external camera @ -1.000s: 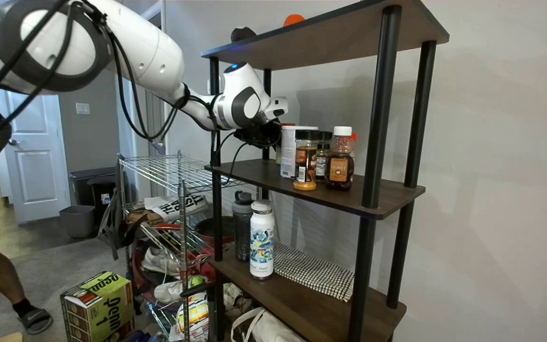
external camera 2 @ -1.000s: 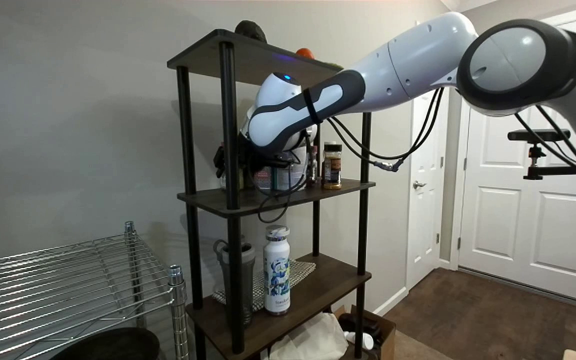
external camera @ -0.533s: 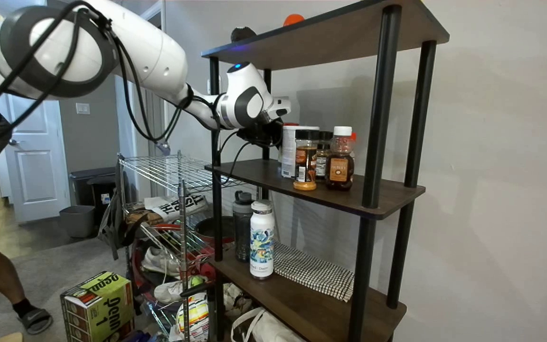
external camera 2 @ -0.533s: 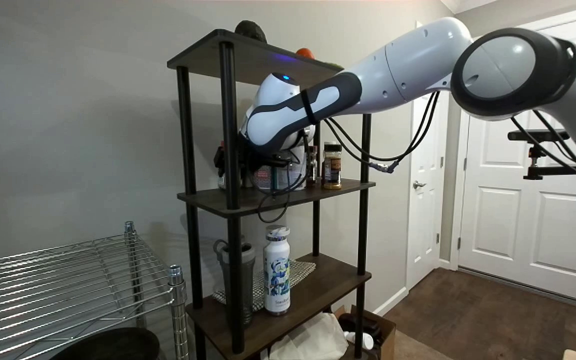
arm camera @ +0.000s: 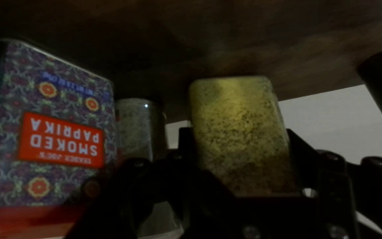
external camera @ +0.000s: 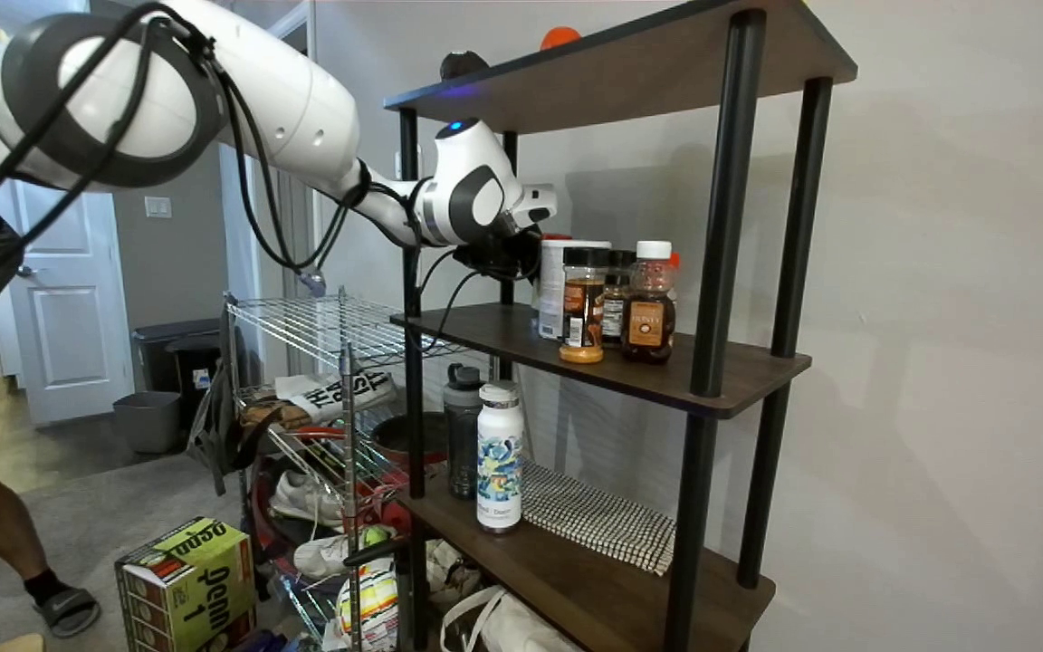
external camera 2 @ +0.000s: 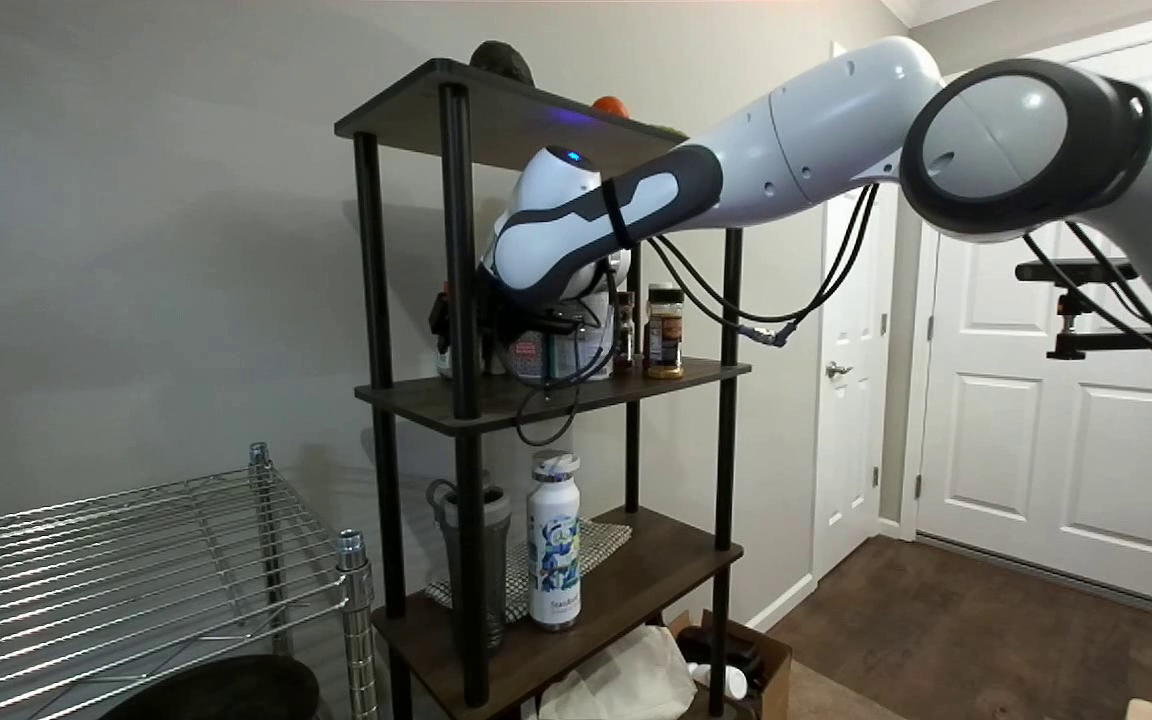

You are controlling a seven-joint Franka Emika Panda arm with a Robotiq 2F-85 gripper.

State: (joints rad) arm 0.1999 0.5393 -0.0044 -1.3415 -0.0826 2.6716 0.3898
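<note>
Indoors, a robot's black tool (arm camera: 240, 146) is closed on a jar of yellowish, dark-speckled seasoning (arm camera: 239, 124), one finger on either side of it in the wrist view, which stands upside down. The gripped jar is at the second shelf (external camera: 739, 362) of a dark shelving unit; whether its base touches the wood cannot be told. Partly hidden beside it is another speckled jar (arm camera: 133, 129), and next comes a patterned tin (arm camera: 58, 109) labeled "Smoked Paprika."

Farther along the same shelf, in an exterior view, stand a white canister (external camera: 550, 294), a black-capped spice bottle (external camera: 582, 312), a smaller dark-capped bottle (external camera: 613, 312) and a white-capped honey bottle (external camera: 649, 312). The white arm (external camera 2: 806, 130) reaches in between the uprights in both exterior views.

One level down, a white bottle with a colorful design (external camera: 500, 462) stands upright beside a dark gray bottle (external camera: 462, 435), near a checkered cloth (external camera: 598, 521). An orange-red round object (external camera: 560, 37) and a dark rounded one (external camera 2: 502, 62) sit on the top shelf (external camera: 648, 77). Well apart, a person's leg (external camera: 1, 534) shows near a yellow-green box (external camera: 191, 584).
</note>
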